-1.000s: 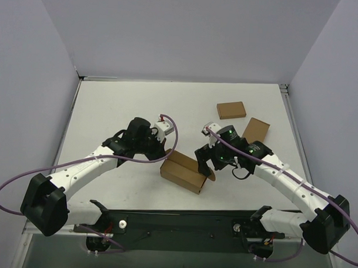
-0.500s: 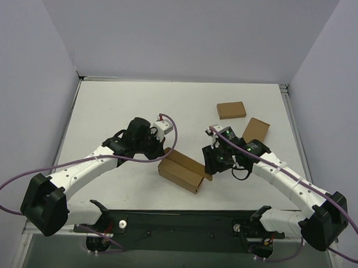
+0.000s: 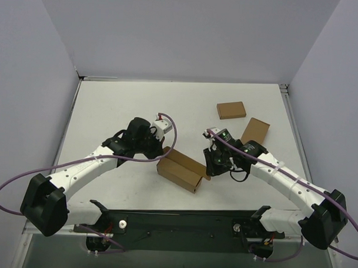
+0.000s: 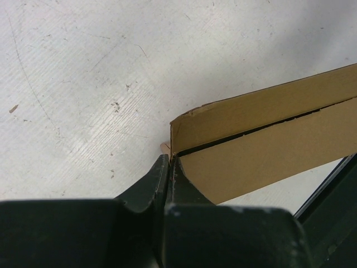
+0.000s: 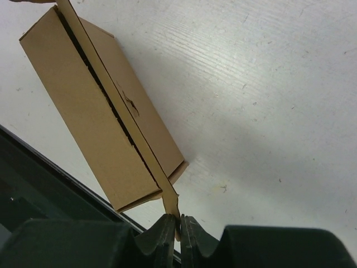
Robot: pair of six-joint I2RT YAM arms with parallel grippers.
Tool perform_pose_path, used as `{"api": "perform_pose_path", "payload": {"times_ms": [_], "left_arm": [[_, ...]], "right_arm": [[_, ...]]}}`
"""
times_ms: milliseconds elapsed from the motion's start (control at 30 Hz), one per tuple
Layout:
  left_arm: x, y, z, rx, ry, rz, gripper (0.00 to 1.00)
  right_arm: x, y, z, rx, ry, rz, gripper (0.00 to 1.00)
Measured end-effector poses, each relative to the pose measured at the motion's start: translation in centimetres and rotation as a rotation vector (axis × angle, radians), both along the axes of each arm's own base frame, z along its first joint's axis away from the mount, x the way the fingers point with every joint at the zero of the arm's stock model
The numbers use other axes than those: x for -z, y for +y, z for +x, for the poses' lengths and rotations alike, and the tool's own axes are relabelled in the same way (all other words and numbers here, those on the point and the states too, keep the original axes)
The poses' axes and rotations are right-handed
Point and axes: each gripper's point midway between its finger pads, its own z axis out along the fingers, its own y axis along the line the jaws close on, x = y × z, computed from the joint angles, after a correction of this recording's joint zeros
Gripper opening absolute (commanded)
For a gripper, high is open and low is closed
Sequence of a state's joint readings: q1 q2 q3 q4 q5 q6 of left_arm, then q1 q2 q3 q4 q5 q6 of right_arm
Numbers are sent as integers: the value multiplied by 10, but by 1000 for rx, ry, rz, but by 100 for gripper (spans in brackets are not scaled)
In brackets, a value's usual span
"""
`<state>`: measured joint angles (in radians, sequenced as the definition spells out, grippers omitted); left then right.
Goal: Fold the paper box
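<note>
The paper box (image 3: 179,169) is a shallow brown cardboard box lying at an angle in the middle of the table. My left gripper (image 3: 162,150) is shut at its upper left corner. In the left wrist view the fingertips (image 4: 169,162) pinch the thin end edge of the paper box (image 4: 268,134). My right gripper (image 3: 208,170) is at the box's right end. Seen from the right wrist, the right gripper (image 5: 179,220) is shut on a narrow flap (image 5: 167,192) that sticks out from the paper box (image 5: 89,111) along its top seam.
Two smaller brown boxes lie at the back right, one flat (image 3: 231,110) and one nearer my right arm (image 3: 255,129). Grey walls close in the table on three sides. A black rail (image 3: 182,219) runs along the near edge.
My right gripper has gone from open to shut on the flap at the box's right end. The box has shifted slightly left. The left gripper stayed shut in place.
</note>
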<state>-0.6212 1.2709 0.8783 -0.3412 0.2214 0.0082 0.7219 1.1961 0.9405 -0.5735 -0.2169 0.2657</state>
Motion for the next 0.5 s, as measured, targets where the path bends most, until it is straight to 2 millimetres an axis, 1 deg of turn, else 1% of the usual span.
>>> {"api": "perform_pose_path", "payload": {"times_ms": [33,67,200,367,500], "left_arm": [[0,0,0,-7,1,-1,0],[-1,1,1,-15,3,-3,0],[-6,3,2,-82,14,-28,0],[-16,5,1,-190,5,-58,0],[-10,10,-7,-272,-4,-69,0]], "right_arm": [[1,0,0,4,4,-1,1],[2,1,0,8,9,-1,0],[1,5,0,43,19,11,0],[-3,10,8,124,-10,6,0],[-4,13,15,177,-45,-16,0]]}}
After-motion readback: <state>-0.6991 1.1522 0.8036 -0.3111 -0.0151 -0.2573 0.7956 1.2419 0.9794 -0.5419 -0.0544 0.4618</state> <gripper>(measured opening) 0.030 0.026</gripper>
